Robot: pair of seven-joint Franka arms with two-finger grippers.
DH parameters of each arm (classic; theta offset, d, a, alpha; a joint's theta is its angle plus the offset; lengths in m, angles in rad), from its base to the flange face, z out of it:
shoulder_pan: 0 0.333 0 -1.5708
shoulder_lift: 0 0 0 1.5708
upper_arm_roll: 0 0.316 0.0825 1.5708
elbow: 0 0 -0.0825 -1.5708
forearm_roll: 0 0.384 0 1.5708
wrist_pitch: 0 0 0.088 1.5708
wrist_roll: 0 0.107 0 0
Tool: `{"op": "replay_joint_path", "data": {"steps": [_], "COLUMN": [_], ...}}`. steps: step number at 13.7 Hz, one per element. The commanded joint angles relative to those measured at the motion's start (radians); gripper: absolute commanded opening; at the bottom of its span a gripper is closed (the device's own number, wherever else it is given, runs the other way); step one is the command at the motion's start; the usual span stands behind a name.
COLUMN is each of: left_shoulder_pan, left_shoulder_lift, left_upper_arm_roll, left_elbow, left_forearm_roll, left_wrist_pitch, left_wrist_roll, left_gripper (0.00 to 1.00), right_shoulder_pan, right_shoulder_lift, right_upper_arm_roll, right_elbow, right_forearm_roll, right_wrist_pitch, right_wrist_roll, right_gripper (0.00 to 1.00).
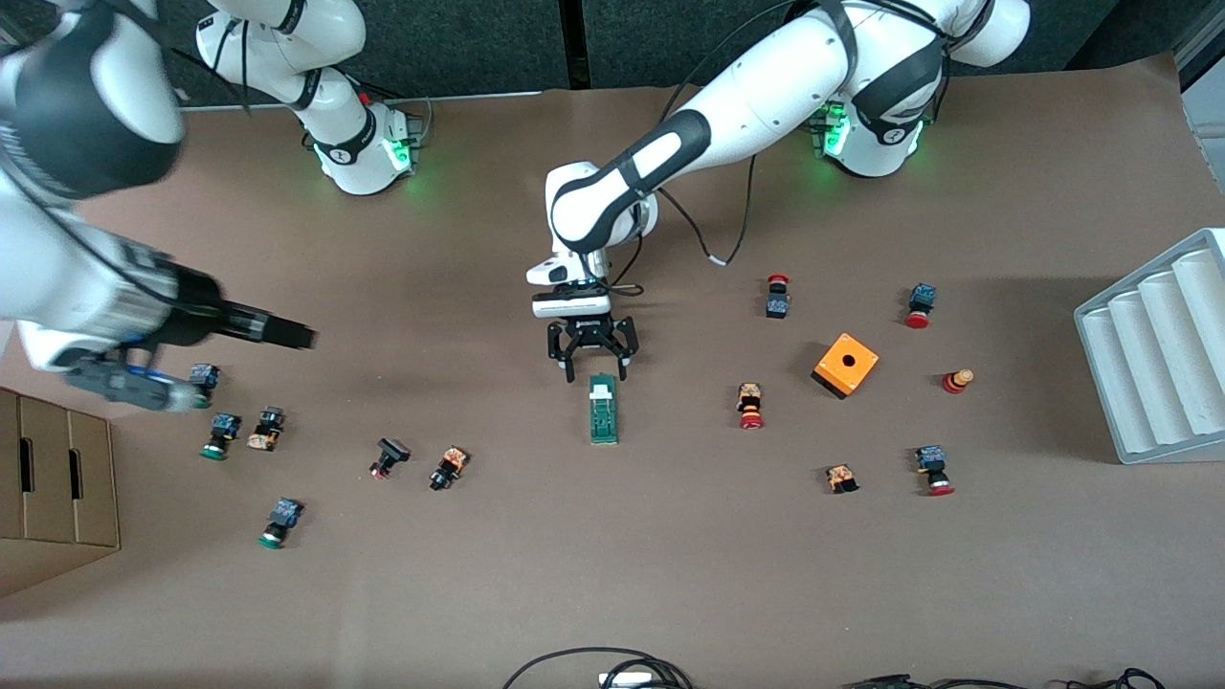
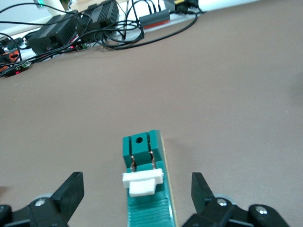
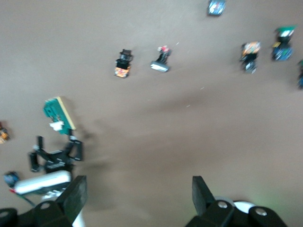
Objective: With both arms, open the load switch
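Cables [image 1: 598,670] lie at the table's front edge, cut off at six o'clock in the front view. Blur hides much of the right gripper [image 1: 287,335], which hangs with fingers spread at nine o'clock, above small push buttons [image 1: 222,433]. An orange cube [image 1: 845,365] sits at three o'clock from the load switch [image 1: 603,409]. At table centre, the switch lies flat. The left gripper [image 1: 591,362] hovers spread, empty, over its white-tabbed end.
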Motion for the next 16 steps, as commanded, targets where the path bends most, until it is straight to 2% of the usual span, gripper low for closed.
{"op": "replay_joint_path", "data": {"steps": [1, 5, 8, 12, 16], "left_shoulder_pan": [0.028, 0.125, 0.203, 0.261, 0.333], "left_shoulder_lift": [-0.050, -0.111, -0.157, -0.237, -0.313], "left_upper_arm_roll": [-0.024, -0.108, -0.176, -0.182, -0.181], "left_elbow": [-0.021, -0.018, -0.015, 0.027, 0.070], "left_forearm_roll": [-0.111, -0.301, -0.428, -0.675, -0.862], "left_wrist_pitch": [0.010, 0.013, 0.004, -0.004, -0.037], "left_wrist_roll": [0.147, 0.472, 0.667, 0.981, 1.140], "left_gripper": [1.00, 1.00, 1.00, 1.00, 1.00], "right_shoulder_pan": [-0.066, -0.080, -0.113, -0.104, -0.103], "right_shoulder_lift": [-0.081, -0.171, -0.176, -0.164, -0.159], "right_upper_arm_roll": [0.006, -0.065, -0.067, -0.063, -0.055], "right_elbow": [-0.086, -0.242, -0.308, -0.298, -0.285], "right_forearm_roll": [-0.036, -0.069, -0.081, -0.127, -0.152], "right_wrist_pitch": [0.002, 0.117, 0.202, 0.222, 0.219], "right_wrist_roll": [-0.195, -0.412, -0.475, -0.470, -0.467], "right_gripper": [1.00, 1.00, 1.00, 1.00, 1.00]}}
